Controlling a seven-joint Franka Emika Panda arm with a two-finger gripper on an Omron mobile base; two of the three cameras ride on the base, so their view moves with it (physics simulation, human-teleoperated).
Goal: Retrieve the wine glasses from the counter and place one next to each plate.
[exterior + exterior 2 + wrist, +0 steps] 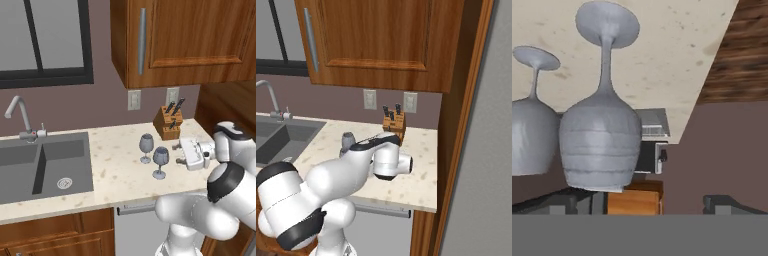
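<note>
Two blue-grey wine glasses stand upright on the beige counter (115, 167), to the right of the sink. The nearer wine glass (160, 157) (599, 142) is closest to my gripper (178, 154) (647, 202). The gripper is open, lies level just right of that glass and touches nothing. The hand view is rolled upside down, and there the bowl sits close to the left fingertip (569, 202). The second wine glass (146, 145) (347, 140) (529, 137) stands a little farther back and left. Both plates are out of view.
A wooden knife block (168, 122) (394, 123) stands against the wall behind the glasses. The dark double sink (45, 165) and silver tap (20, 117) lie to the left. Upper cabinets (185, 40) hang overhead, and a tall wood panel (456, 150) closes the counter's right end.
</note>
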